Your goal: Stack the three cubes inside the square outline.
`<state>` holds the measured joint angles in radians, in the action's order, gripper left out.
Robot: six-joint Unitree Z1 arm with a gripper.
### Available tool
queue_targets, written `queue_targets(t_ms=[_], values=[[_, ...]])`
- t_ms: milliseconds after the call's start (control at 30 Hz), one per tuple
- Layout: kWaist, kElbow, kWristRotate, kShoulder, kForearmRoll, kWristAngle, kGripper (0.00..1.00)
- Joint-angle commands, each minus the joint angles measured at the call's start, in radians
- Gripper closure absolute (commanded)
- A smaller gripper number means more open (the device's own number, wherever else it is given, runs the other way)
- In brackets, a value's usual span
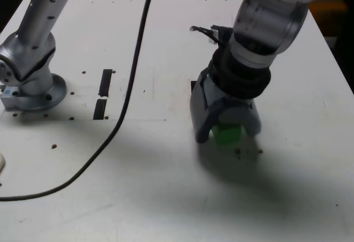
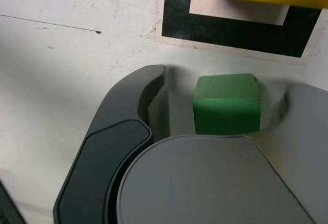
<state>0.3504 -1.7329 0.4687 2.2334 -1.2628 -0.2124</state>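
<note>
Wrist view shows ungripped green cube between parted jaws; off-centre closing could nudge it toward twelve o'clock, against the outline.

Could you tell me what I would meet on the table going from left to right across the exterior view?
The arm's round base → the two short black tape strips → the gripper, with the green cube between its jaws
</note>
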Motion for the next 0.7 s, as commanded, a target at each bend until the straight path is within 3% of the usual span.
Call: queue_targets(t_ms=[0,167,367,667], values=[[-0.008,-0.004,-0.005,0.005,0.003,-0.001,0.34],[-0.012,-0.004,-0.006,0.011,0.018,0.005,0.4],[-0.012,-0.008,-0.006,0.007,0.022,0.02,0.55],[-0.018,-0.008,-0.005,-0.061,-0.007,0.025,0.64]])
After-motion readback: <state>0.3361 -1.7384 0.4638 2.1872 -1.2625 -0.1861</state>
